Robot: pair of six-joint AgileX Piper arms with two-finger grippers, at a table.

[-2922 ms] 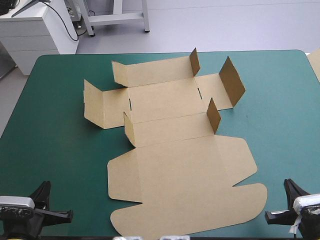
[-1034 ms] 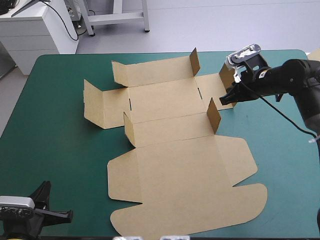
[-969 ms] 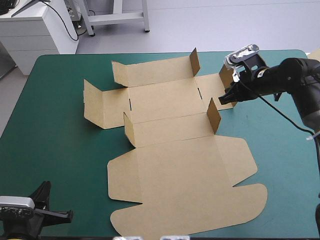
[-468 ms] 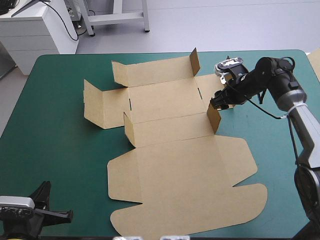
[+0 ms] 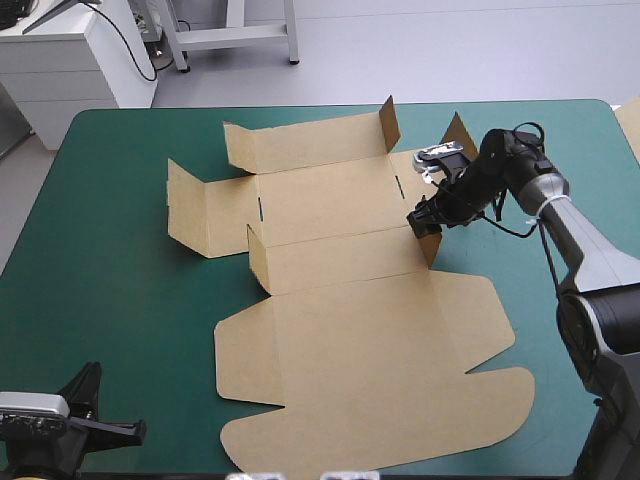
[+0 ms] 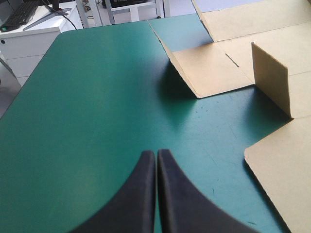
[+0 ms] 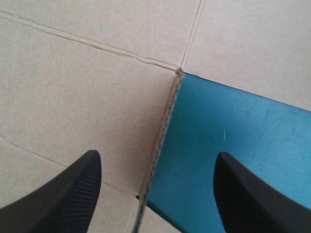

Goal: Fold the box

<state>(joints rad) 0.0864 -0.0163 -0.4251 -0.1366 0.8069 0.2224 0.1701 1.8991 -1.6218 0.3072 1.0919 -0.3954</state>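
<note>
Box [image 5: 350,330]: a cut sheet of brown board, unfolded, lying across the middle of the teal-green bench [image 5: 110,290].
- The big rounded lid panel [image 5: 380,400] lies flat at the box's near side.
- The base panel [image 5: 325,200] lies flat beyond it.
- The far long wall [image 5: 300,145] is tilted up off the cover.
- The left end flap [image 5: 185,205] is bent up along its crease.
- The right end flap [image 5: 462,133] is raised and partly hidden.
- Small corner tabs stand upright: the near right tab [image 5: 432,246], the far right tab [image 5: 390,122] and the near left tab [image 5: 257,258].

Right gripper [image 5: 422,220]: it sits at the top of the near right tab.
- Its fingers are spread wide and grip nothing.
- In the right wrist view the tab shows edge-on, a thin line running up between the two black fingers.
- Brown board lies to one side of that line and bare bench cover to the other.
- Neither finger is seen touching the tab.

Left gripper [image 6: 156,154]: it is well apart from the box, off its near left corner, over bare cover.
- Its fingers are closed, tips meeting in a point with nothing between them.
- The left wrist view has the left end flap and the near left tab ahead of the gripper, off to one side.
</note>
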